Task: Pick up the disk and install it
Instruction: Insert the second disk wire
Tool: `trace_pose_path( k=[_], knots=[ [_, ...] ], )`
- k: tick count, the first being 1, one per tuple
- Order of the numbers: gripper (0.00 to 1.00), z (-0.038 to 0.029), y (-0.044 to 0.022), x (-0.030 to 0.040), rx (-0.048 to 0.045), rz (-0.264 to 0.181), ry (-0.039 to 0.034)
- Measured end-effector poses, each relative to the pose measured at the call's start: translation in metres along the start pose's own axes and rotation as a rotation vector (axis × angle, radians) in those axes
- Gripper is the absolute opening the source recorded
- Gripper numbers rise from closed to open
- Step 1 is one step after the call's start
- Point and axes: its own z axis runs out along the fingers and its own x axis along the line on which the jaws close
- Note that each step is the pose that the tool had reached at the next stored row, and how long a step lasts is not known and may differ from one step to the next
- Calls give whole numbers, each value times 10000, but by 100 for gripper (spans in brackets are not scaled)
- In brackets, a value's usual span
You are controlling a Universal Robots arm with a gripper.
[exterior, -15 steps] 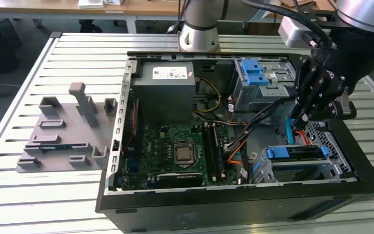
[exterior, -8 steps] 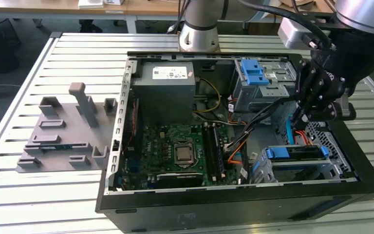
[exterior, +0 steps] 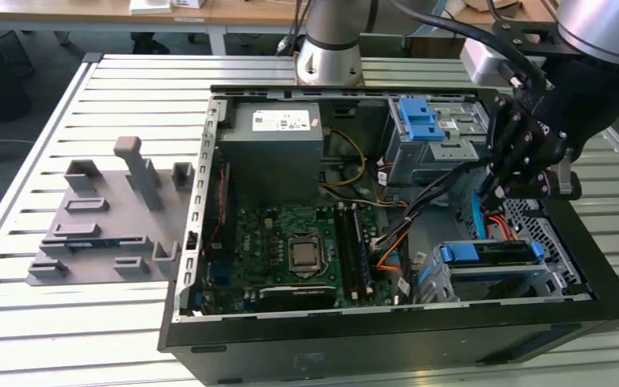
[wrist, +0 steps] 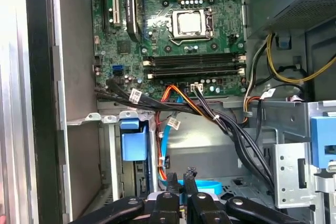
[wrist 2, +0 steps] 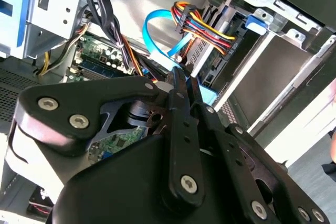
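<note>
- Gripper (exterior: 495,192) hangs inside the case, fingertips (wrist: 190,176) pinching the blue cable.
- Disk (exterior: 492,252) sits in the lower bay just below (blue bracket uppermost).
- Press squarely on the bracket.

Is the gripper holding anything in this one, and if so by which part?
Apparently yes, by the fingertips. The black gripper is shut on a blue flat cable; the silver blue-framed disk sits in the grey metal bay.
</note>
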Motion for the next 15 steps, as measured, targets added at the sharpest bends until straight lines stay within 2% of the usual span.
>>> trace_pose_path(
  k=[1,2,5,6,8,9,10,12,13,15],
  knots=[
    [16,3,0,3,0,0,9],
    [16,3,-1,6,5,1,59],
    [16,8,-2,21,21,2,254],
    [16,10,-3,29,24,2,293],
    [16,23,-4,53,25,3,307],
    [16,34,-6,66,24,3,289],
    [16,43,-8,79,19,2,231],
    [16,57,-11,102,6,1,72],
    [16,67,-12,116,3,1,27],
    [16,91,-15,150,-1,0,-18]
  ],
)
